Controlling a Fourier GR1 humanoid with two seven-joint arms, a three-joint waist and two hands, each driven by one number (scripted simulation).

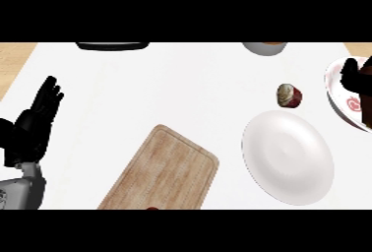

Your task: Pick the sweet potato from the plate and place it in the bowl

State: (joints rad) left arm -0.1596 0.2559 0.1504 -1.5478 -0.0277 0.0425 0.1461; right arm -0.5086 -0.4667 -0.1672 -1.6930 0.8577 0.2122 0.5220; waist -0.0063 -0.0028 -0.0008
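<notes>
The right hand clasps the dark reddish-brown sweet potato over the red-patterned white bowl. It looks stiff and hefty, best held mid-body. The left hand rests open.

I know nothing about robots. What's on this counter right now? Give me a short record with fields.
left hand: open, fingers up, resting at the left edge
right hand: at the right edge, over the bowl
plate: white, nothing on it
small brown-and-cream item: on the counter, between plate and bowl
cutting board: wooden, left of the plate
</notes>
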